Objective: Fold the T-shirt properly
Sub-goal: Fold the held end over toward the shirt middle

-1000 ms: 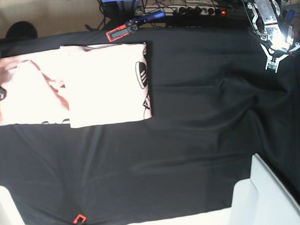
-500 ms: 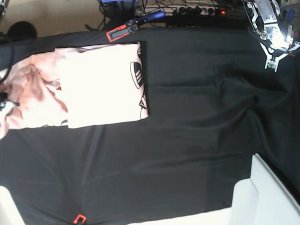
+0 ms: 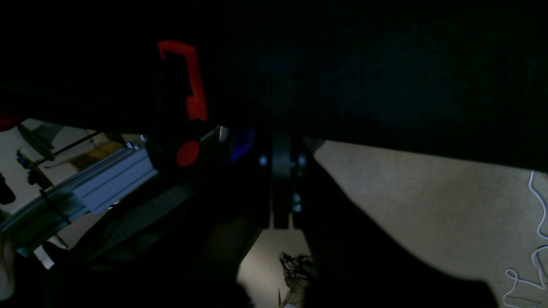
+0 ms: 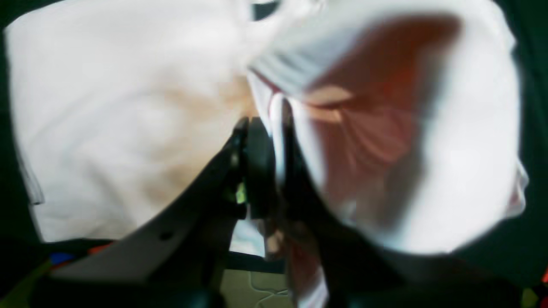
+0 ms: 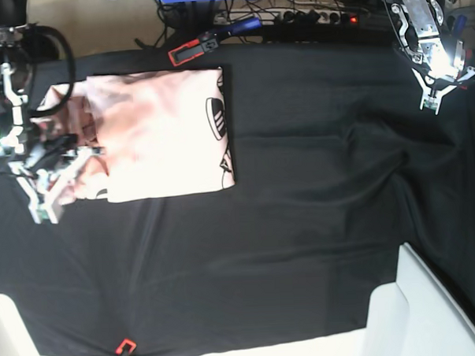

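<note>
In the right wrist view, a fold of the T-shirt is pinched between the pressed-together fingers of the right gripper; the picture is blurred, so the exact edge held cannot be told. In the base view, the shirt lies on the black table cloth, with its loose end lifted at this gripper. Far across the cloth, the left gripper is seen pressed together, holding nothing.

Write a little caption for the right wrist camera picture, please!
Right gripper fingers pinch a raised fold of the pale pink T-shirt above the black table cloth.
</note>
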Robot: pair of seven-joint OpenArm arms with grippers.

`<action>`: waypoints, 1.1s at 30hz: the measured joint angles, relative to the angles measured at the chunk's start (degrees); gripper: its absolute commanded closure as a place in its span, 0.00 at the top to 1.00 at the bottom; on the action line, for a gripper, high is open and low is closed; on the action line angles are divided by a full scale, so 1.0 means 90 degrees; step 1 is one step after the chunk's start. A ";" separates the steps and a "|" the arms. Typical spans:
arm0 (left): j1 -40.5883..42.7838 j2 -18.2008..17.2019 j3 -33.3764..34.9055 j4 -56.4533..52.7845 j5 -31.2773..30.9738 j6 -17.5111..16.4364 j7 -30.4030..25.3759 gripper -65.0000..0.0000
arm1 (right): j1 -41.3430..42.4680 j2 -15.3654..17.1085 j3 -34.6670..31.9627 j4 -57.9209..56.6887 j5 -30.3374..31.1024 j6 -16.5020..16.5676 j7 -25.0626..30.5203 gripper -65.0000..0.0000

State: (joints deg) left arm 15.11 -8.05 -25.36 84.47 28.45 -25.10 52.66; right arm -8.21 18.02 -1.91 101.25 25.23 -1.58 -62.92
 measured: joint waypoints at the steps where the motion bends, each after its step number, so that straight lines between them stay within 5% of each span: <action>1: 0.0000 -0.0002 0.0002 0.0000 0.0002 0.0000 0.0002 0.00 | 0.0012 0.0007 -0.0180 0.0022 -0.0005 -0.0090 -0.0012 0.00; 6: 0.0000 -0.0002 0.0000 -0.0007 0.0005 0.0000 0.0002 0.00 | 0.0027 -0.0189 -0.0797 0.0032 -0.0015 -0.0787 -0.0131 0.00; 24: 0.0005 -0.0002 0.0000 -0.0012 0.0002 0.0000 0.0002 0.00 | 0.0401 -0.0993 -0.1882 -0.0046 -0.0022 -0.0833 -0.0117 0.00; 30: 0.0015 -0.0005 0.0000 -0.0012 0.0002 0.0000 0.0002 0.00 | 0.0430 -0.1047 -0.2618 -0.0260 -0.0039 -0.1821 -0.0100 0.00; 33: 0.0017 -0.0005 0.0000 -0.0012 0.0005 0.0000 0.0002 0.00 | 0.0508 -0.1171 -0.2720 -0.0260 -0.0017 -0.1841 -0.0092 0.00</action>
State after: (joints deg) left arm 15.27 -8.10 -25.36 84.36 28.49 -25.10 52.69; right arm -3.64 7.49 -26.39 98.91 25.08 -18.15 -63.75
